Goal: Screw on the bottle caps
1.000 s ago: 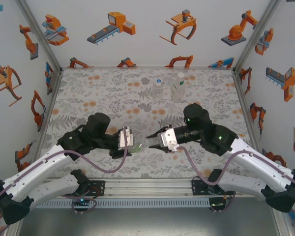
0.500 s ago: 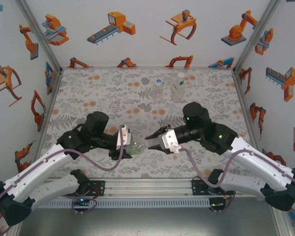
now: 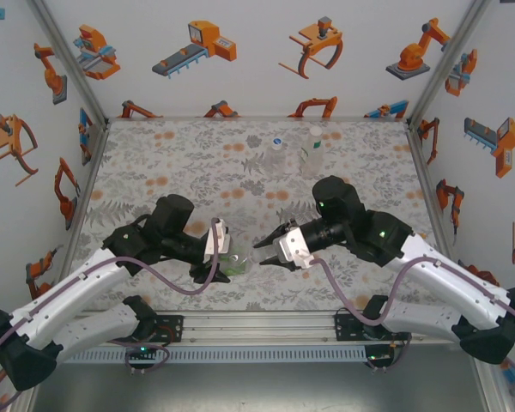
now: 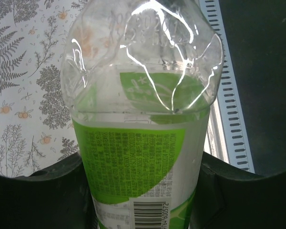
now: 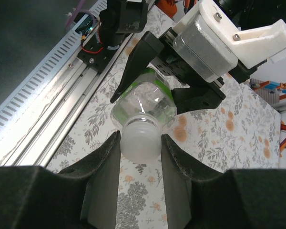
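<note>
Item: green-labelled bottle (image 4: 143,143), lying on its side over the near middle of the table (image 3: 172,163), clamped about its body by the left gripper (image 3: 227,251). Cap (image 5: 140,138): white, seated at the bottle's mouth and pinched by the right gripper (image 5: 140,155), whose fingers are closed on it. Also present: two more bottles (image 3: 276,153), upright at the far side, well apart from both arms. Step judged in hand: threading the cap. For a good result, cap and neck are to be kept on one axis, the bottle held fixed, light inward pressure applied, and turning stopped once resistance is felt, lest the threads be crossed.
</note>
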Available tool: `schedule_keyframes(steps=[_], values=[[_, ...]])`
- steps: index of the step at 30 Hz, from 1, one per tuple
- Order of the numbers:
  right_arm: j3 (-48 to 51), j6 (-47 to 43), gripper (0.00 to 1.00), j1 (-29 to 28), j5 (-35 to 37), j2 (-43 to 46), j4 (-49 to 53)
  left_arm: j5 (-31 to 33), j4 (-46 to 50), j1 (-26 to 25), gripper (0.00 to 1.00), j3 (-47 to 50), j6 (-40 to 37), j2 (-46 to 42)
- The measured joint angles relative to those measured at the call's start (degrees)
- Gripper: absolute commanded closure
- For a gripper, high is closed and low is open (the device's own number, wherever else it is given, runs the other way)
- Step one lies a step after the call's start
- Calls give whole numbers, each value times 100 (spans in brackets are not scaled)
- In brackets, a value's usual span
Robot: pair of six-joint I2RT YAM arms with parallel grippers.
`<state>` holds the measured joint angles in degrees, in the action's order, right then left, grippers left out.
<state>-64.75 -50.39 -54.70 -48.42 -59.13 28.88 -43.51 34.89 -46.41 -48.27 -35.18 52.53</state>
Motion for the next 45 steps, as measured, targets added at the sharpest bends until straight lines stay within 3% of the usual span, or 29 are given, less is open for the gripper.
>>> schedule_keyframes(steps=[18, 24, 31, 36, 45], values=[[-68, -503, 100, -264, 262, 120, 245, -671, 455, 61, 100, -264, -46, 407], [-66, -129, 100, -282, 284, 111, 129, -640, 457, 70, 100, -264, -35, 376], [232, 1858, 100, -275, 614, 98, -678, -201, 507, 72, 100, -262, -35, 286], [522, 3810, 100, -275, 1287, 109, -1342, 442, 498, 76, 100, -254, 33, 63], [538, 6734, 100, -282, 2717, -55, -1397, 1178, 208, 76, 100, -164, 146, -7]])
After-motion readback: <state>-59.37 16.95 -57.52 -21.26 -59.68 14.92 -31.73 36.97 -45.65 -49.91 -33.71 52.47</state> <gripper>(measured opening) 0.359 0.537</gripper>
